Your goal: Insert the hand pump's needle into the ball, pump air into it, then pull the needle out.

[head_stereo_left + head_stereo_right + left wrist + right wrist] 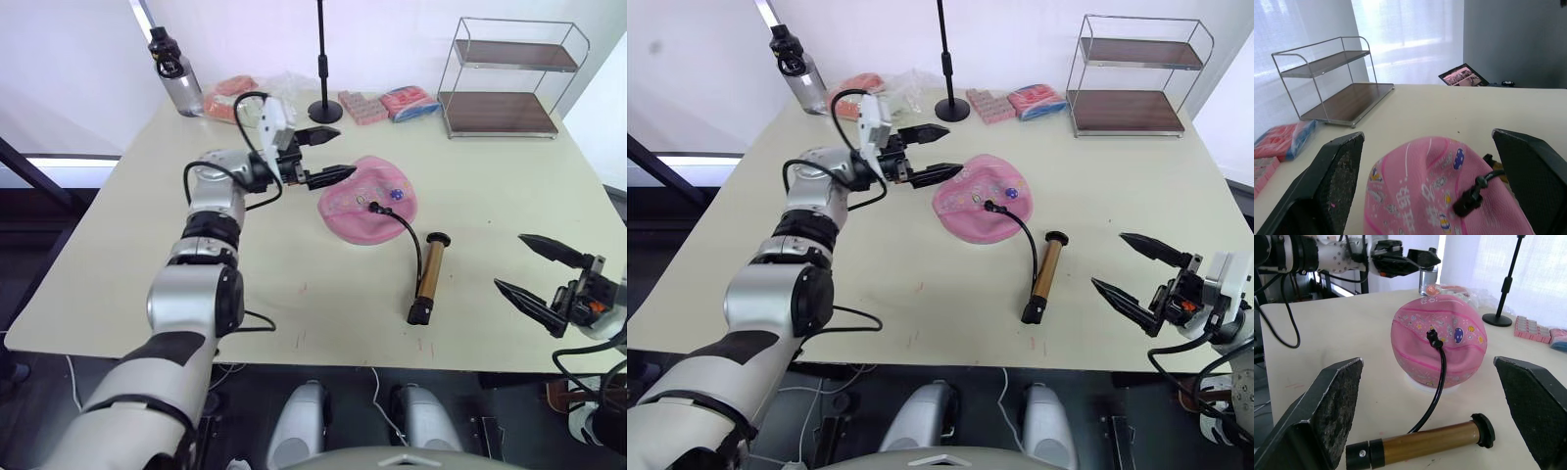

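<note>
Centre frame: ball [368, 200], needle [374, 207] seated, hose to hand pump [430, 277] lying lengthwise lower right. We judge left pincer [327, 156], spread, nearer ball; right pincer [538, 270], spread, nearer pump.

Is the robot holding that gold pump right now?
No. The hand pump lies on the table untouched, with both sets of fingers open and apart from it.

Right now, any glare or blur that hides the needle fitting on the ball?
Left wrist view: bright backlight from the window washes out the background, but the needle fitting on the ball reads clearly; left gripper fingers are close and soft. Right wrist view: the fitting is sharp, no glare. Eye views: even light, fitting small.
</note>
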